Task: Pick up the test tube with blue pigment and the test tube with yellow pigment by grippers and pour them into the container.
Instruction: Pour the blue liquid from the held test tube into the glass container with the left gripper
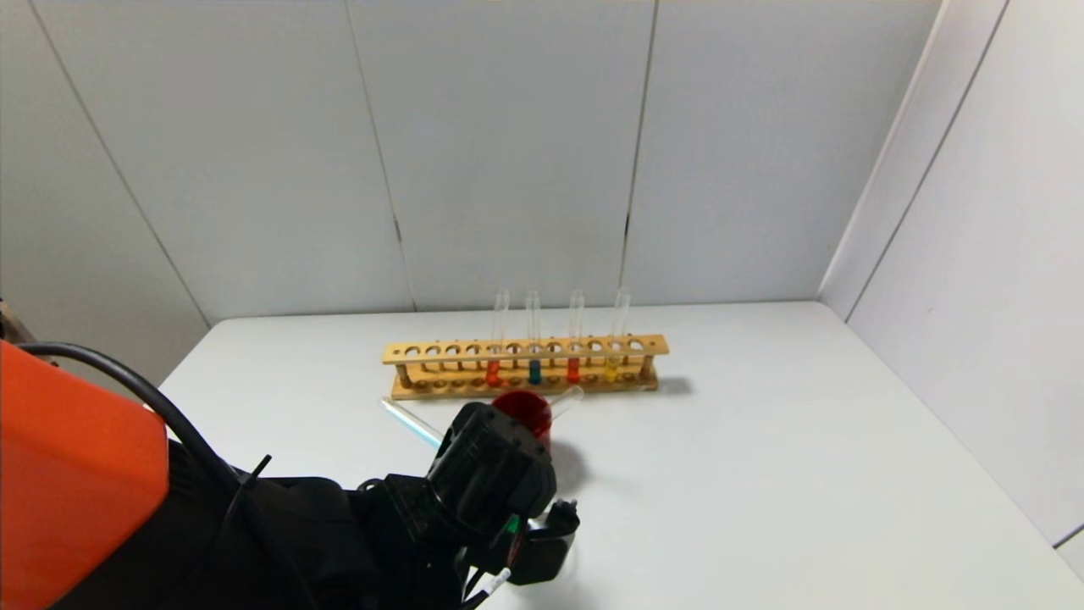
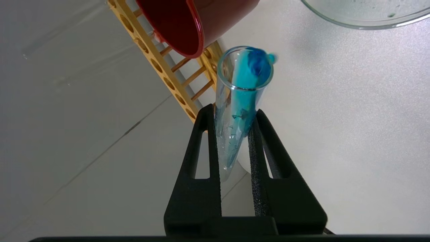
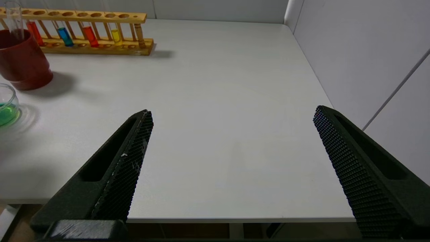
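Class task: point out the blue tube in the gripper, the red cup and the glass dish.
Blue tube (image 2: 242,101), left wrist view, on its blue-coated wall above the pads.
Red cup (image 3: 23,64), right wrist view, on its side wall.
Glass dish (image 2: 339,21), left wrist view, on its rim.

6 tubes (image 2: 240,101), 1 rack (image 1: 525,366), 1 cup (image 1: 525,411)

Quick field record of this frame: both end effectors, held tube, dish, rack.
left end effector: shut on the test tube with blue pigment, tube tipped, blue liquid at its mouth
right end effector: open, holding nothing, over the table
container: green liquid inside, beside the red cup
rack: two orange-red tubes, one blue, one yellow
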Available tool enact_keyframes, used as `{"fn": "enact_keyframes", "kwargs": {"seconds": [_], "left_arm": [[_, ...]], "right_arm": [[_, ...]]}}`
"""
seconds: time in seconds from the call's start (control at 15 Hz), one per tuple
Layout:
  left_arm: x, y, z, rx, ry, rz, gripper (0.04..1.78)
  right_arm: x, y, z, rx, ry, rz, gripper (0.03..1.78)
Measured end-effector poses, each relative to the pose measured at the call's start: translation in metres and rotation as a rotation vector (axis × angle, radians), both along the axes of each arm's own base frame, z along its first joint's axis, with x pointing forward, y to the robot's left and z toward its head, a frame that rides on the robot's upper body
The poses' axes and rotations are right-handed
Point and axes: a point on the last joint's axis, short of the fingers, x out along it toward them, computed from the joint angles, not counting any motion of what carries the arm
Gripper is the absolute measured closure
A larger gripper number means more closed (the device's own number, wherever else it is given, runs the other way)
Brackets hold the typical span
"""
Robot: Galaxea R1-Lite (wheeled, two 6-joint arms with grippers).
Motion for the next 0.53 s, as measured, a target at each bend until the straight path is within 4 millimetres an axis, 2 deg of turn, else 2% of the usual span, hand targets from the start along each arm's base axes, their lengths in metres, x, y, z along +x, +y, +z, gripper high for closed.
{"fn": "enact_keyframes", "kwargs": {"seconds": [0.53], "left_arm": [[-0.0015,-0.0050,-0.0027,0.050,0.000,-0.039,1.52]], "right_arm": [[0.0000,0.0000,0.0000,0.000,0.000,0.000,0.07]]}}
